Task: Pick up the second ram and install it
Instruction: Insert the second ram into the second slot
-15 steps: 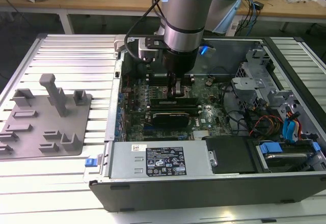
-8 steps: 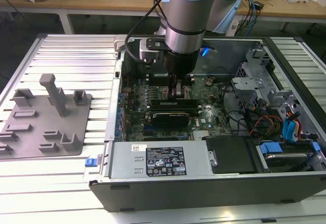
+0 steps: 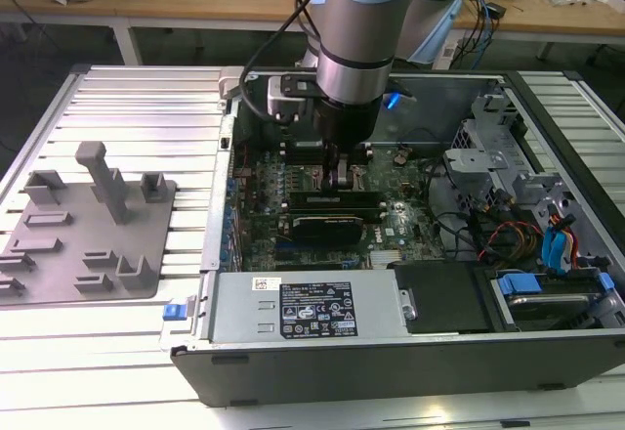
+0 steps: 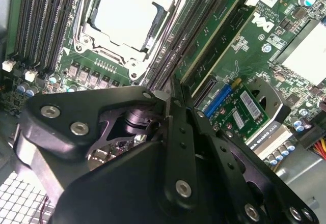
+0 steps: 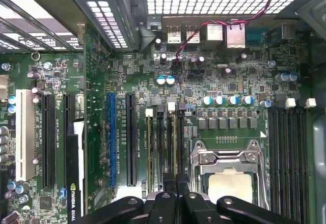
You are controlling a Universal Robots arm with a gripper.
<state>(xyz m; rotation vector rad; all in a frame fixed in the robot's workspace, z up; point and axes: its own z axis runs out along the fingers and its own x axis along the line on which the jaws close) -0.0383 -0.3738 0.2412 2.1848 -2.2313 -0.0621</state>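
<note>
Tool (image 3: 337, 181) low inside computer case (image 3: 391, 376), over ram slots (image 5: 164, 142) beside chip socket (image 5: 230, 175). Tool clenched, fingers (image 4: 181, 132) pressed together. Black card (image 3: 332, 223) at tool's 6 o'clock in exterior view.

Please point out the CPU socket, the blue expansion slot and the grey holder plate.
CPU socket (image 5: 230, 186): first wrist view, its pale centre.
blue expansion slot (image 5: 112, 137): first wrist view, mid-length.
grey holder plate (image 3: 73, 242): exterior view, flat base.

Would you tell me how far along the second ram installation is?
Done: the grey holder carries no stick, so pickup looks finished. In hand: the gripper, fingers shut, is down at the memory slots beside the CPU socket. Left: I cannot tell whether the second ram is seated and latched.
</note>
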